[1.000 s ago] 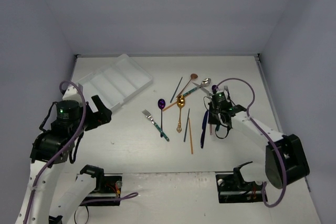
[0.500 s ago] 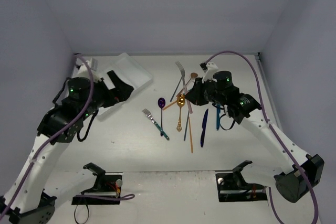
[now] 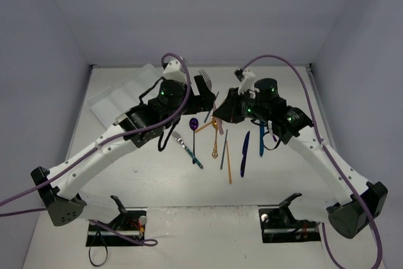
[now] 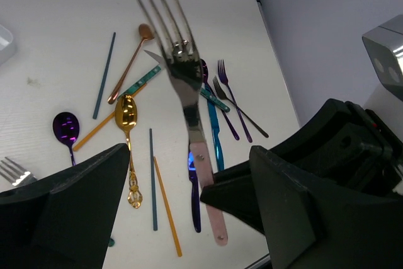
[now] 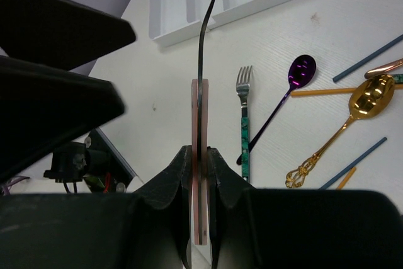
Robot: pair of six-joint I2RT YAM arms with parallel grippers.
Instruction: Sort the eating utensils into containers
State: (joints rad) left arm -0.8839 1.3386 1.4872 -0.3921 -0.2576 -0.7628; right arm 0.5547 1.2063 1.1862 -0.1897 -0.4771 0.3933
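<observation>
R hand (image 5: 200, 155): closed on the pink-handled fork (image 4: 182, 80). You've got the handle pinched edge-on btw both fingers, low on the pink part.
Pink-handled fork: off the tabletop (image 3: 157, 181), in the air over the utensil pile. In the top view the tines point toward approx 11 o'clock, away from the R hand.
L hand (image 4: 189, 155): open, fingers spread wide, nothing gripped.
Fork vs L hand: in the L wrist view the fork stands in the gap btw your two L fingers, w/ handle end at 6 o'clock and tines at 12. Neither L finger touches it as far as you can see.
Hands: near each other over mid tabletop. In the top view the L hand is at approx 10 o'clock of the R hand.
Tray (image 5: 182, 29): at the far-left of the tabletop, approx 9 o'clock from the L hand in the top view, partly behind the L arm, well apart from the held fork.
Loose utensils: flat on the tabletop, under the hands and at their 6 o'clock, all outside the tray.
- purple spoon (image 4: 65, 127)
- gold spoon (image 4: 126, 111)
- copper spoon (image 4: 145, 31)
- teal-handled fork (image 5: 244, 137)
- blue chopstick (image 4: 104, 74)
- orange chopstick (image 4: 167, 206)
- teal utensil (image 4: 214, 124)
- purple fork (image 4: 228, 102)
Gold spoon vs purple spoon: bowls near each other, gold at 3 o'clock of purple in the L wrist view.
</observation>
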